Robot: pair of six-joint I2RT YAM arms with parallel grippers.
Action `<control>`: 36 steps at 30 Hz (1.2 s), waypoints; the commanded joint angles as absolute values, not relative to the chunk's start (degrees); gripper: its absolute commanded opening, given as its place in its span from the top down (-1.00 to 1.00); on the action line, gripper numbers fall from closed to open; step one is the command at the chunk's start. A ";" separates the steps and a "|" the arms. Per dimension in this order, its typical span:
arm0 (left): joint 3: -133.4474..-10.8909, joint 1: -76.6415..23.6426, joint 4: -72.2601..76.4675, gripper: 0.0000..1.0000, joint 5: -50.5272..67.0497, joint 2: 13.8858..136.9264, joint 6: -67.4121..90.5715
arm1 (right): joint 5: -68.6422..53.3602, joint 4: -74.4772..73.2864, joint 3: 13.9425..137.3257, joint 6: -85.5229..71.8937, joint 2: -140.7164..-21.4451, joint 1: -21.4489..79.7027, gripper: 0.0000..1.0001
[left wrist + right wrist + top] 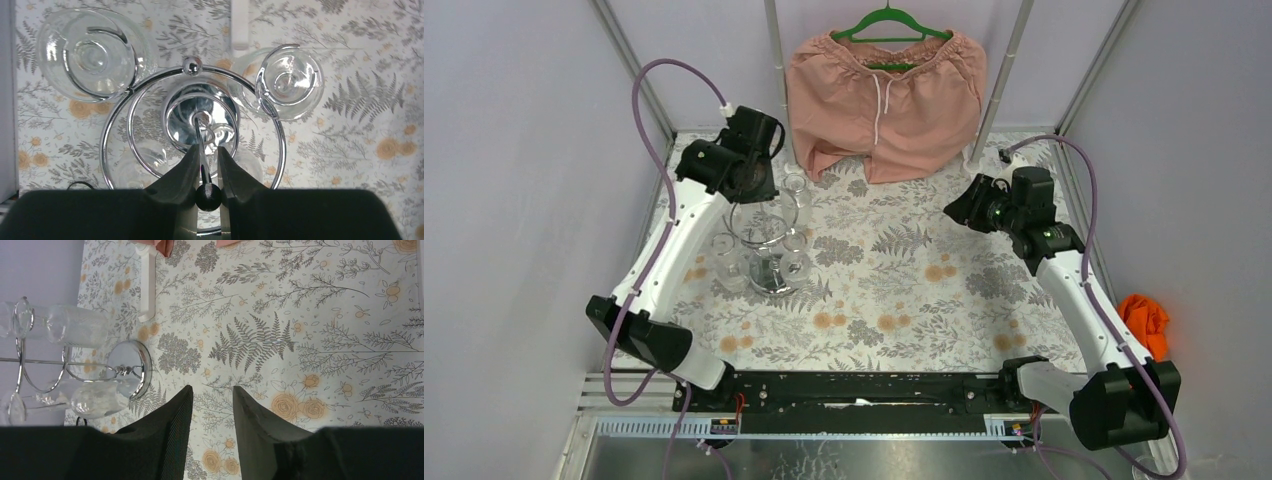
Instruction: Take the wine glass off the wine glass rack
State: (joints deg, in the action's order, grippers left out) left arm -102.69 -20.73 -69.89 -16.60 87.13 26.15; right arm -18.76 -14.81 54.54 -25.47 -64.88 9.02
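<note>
Step in hand: move the rack with the left gripper. No glass is off yet.

Your left gripper point(206, 150) sits directly over the wine glass rack point(197, 117), looking down on it at an angle. Its jaws are clenched on the rack's top wire, and the black knob point(207, 196) at the end of that wire lies between the fingers. I read this as the left arm carrying the stand.

In the left wrist view, taken from the central post:
- One wine glass point(287, 82) hangs at 2 o'clock.
- A second glass point(90, 52) hangs at 10 o'clock.
- Two fainter ones show at about 5 and 7, partly behind the fingers.

All hang bowl-down in the wire loops. The rack stands at about 9 o'clock from the centre of the table point(894, 300).

Your right gripper point(212, 390) has its jaws parted with nothing between them. It hovers at about 2 o'clock over the table, well apart from the rack.

Next move, as a judgement:
- Carry the rack toward the middle of the table with the left gripper.
- Then close the right gripper gently on a glass's bowl or stem.
- Slide the foot out through the loop's open end rather than lifting straight up. I cannot tell from here which way that loop opens.
- Hold the left grip firm, or the stand may tip.
</note>
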 commanded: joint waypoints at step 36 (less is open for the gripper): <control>-123.67 -43.22 -50.71 1.00 -24.82 105.84 26.54 | -9.61 -20.65 56.27 -24.88 -54.85 9.48 -0.44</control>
